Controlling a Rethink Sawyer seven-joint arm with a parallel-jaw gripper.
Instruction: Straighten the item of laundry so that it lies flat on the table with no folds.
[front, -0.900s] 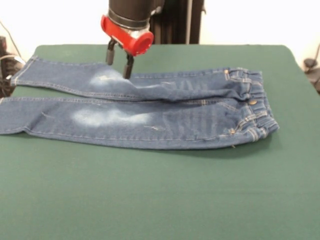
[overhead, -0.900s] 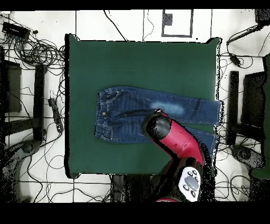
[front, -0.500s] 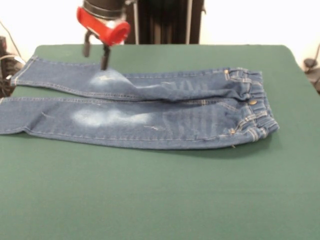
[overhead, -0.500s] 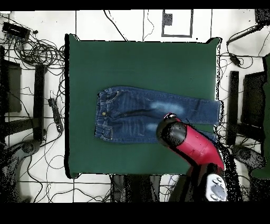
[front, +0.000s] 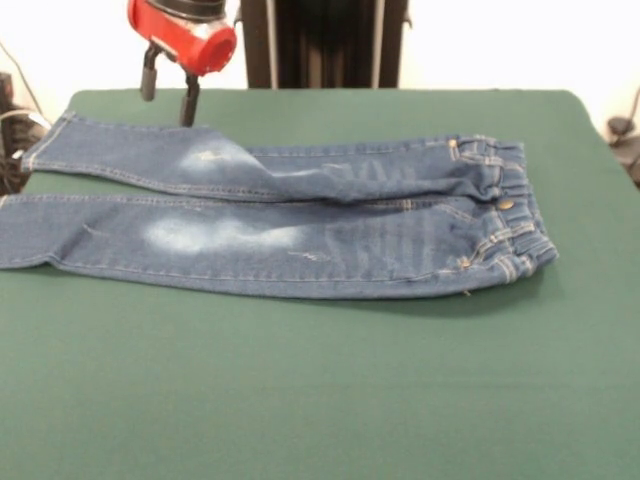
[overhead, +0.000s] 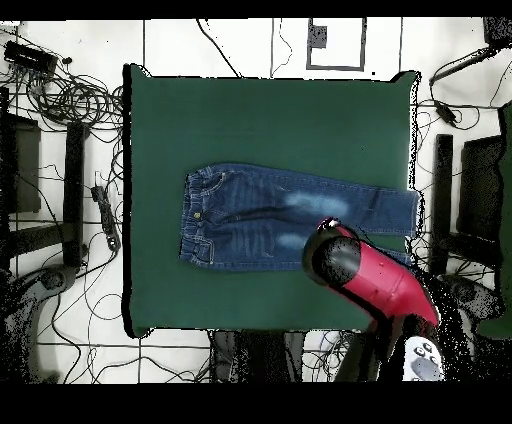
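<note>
The item of laundry, a small pair of blue jeans, lies stretched across the green table. In the front view its waistband is at the right and both legs run left. A crease runs along the crotch between the legs. My gripper hangs open and empty above the far leg near the table's far left, clear of the cloth. From overhead the red arm covers part of one leg and hides the fingers.
Cables and stands lie on the floor around the table. Wide bare green felt spreads in front of the jeans in the front view.
My gripper has lifted off the far leg and moved left and up, away from the faded thigh patch. The jeans have stayed in place.
</note>
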